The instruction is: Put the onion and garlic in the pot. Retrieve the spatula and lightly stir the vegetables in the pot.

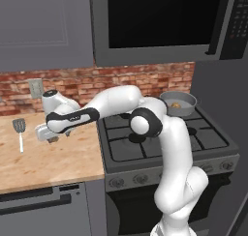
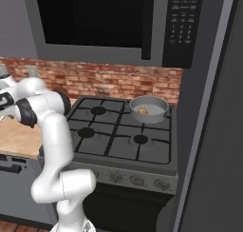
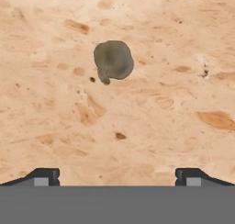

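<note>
Garlic (image 3: 113,60) lies on the counter (image 1: 58,162) just ahead of the jaws, which stand wide open and empty above it. Left of the garlic on the counter rests the spatula (image 1: 20,131); well to its right, on the stove's (image 1: 164,138) back burner, the pot (image 1: 179,103) already holds the onion (image 1: 176,105). Picking up the garlic appears to be the step in hand; next the jaws must descend and close around it. Digits show on the microwave's clock.
</note>
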